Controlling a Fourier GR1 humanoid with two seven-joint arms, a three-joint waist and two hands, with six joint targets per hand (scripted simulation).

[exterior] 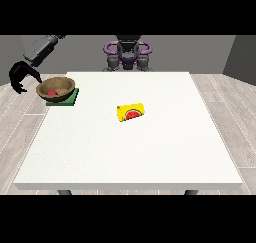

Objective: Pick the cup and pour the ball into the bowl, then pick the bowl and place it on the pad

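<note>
The ball (52, 92) is in the bowl (56, 86), and the bowl sits on the green pad (68, 100), upper left. The cup (131, 111) lies tipped mid-table. The hand at the view's left (21, 77) is empty, fingers curled, just beside the bowl. The job looks almost done.

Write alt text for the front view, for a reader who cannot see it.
A brown bowl with a red ball inside sits on a green pad near the white table's far corner at the view's left. A black hand at the view's left hangs beside the bowl, fingers curled and holding nothing. A yellow cup lies on its side mid-table.
</note>
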